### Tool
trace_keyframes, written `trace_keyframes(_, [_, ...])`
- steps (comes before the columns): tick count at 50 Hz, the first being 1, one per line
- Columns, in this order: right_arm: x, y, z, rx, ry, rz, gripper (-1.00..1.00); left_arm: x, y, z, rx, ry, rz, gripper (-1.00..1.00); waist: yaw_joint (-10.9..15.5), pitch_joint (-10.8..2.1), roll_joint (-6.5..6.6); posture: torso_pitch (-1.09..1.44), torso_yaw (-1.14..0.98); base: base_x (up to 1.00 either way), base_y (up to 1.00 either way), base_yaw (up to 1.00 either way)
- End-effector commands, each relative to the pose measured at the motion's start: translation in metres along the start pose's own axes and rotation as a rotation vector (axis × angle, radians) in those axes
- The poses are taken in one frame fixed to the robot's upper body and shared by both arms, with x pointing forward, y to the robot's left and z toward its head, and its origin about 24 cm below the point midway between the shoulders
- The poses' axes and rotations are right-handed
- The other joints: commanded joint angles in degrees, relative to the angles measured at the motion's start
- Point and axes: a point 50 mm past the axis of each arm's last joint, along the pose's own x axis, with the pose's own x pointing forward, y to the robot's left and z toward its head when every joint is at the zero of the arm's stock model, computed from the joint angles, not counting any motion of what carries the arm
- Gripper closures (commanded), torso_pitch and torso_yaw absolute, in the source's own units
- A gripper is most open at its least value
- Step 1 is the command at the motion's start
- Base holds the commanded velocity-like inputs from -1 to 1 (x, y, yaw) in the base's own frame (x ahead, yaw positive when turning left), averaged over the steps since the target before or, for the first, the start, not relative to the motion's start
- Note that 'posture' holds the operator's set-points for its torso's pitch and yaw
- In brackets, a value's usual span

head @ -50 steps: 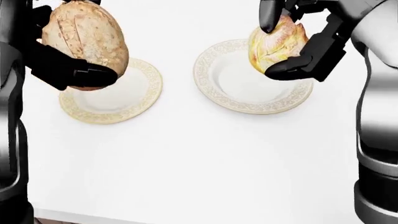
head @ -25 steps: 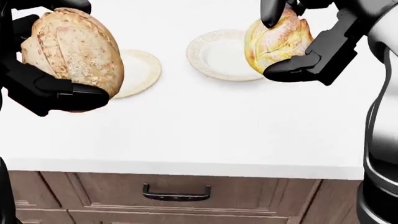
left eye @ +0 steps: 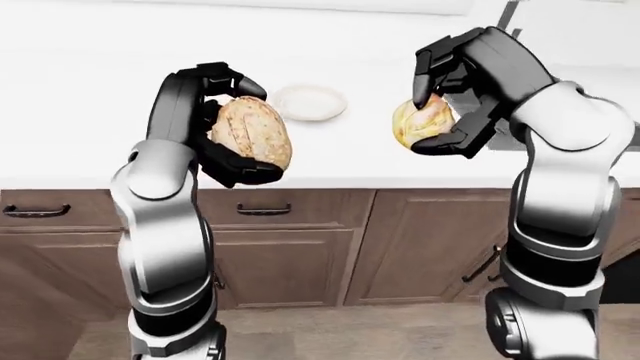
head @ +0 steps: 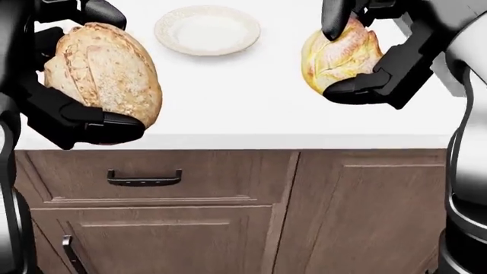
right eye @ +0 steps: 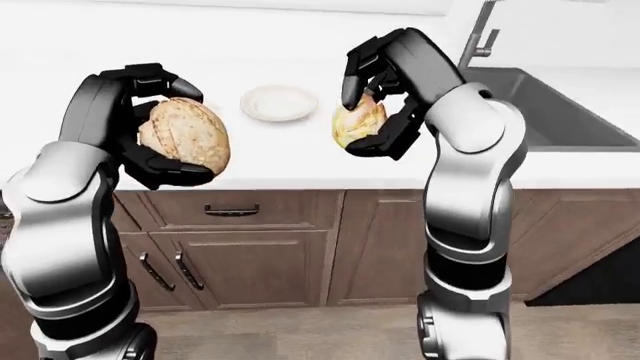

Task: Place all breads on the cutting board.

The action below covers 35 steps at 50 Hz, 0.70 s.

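Both breads are in hand and off the tabletop [head: 251, 97], so the pick-up half looks done; the placing half is all still to come, since no cutting board shows in any view. Going left to right: the left hand [head: 72, 85] is clenched round the loaf [head: 103, 74], a large brown speckled round held in the air over the tabletop's near edge, its lower end hanging past that edge above the drawer [head: 144, 177]. A plate [head: 207, 28] sits bare about midway between the tabletop's near and far edges, between the two hands in the head view, with nothing on it. The right hand [head: 365, 51] grips the roll [head: 338, 54], a smaller yellow-gold bread, one finger over its top and another under it, also held clear of the surface and just inside the near edge. To the right, in the right-eye view, a sink [right eye: 545, 105] with its faucet [right eye: 480, 34] is set into the tabletop. As for room, the white surface between the hands and the far edge is open apart from the plate, and the hands stand well apart from each other, so neither crowds the other. I judge the next need is to find the board, probably by turning or stepping; carrying both loads past the cabinet fronts and the sink rim is where a knock could come.
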Motion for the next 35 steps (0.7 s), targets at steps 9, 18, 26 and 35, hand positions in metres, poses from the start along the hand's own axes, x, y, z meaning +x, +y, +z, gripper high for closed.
trace_keyframes(9, [-0.004, -0.0147, 0.0062, -0.019, -0.031, -0.078, 1.0, -0.002, 0.0013, 0.0141, 0.017, -0.082, 0.011, 1.0, -1.1, -1.74, -3.51, 0.0, 0.0, 0.0, -1.0, 0.0])
trace_keyframes(18, [-0.0043, -0.0167, 0.006, -0.016, -0.031, -0.085, 1.0, -0.0021, 0.002, 0.0147, 0.021, -0.083, 0.011, 1.0, -2.3, -1.33, 2.22, 0.0, 0.0, 0.0, -1.0, 0.0])
trace_keyframes(26, [-0.004, -0.0167, 0.0071, -0.014, -0.033, -0.084, 1.0, -0.0014, 0.0032, 0.0144, 0.02, -0.08, 0.013, 1.0, -2.5, -2.84, -7.87, 0.0, 0.0, 0.0, -1.0, 0.0])
trace_keyframes(35, [-0.0047, -0.0154, 0.0082, -0.009, -0.037, -0.081, 1.0, -0.0025, 0.0038, 0.0137, 0.012, -0.078, 0.007, 1.0, -2.4, 0.31, 0.1, 0.0, 0.0, 0.0, -1.0, 0.0])
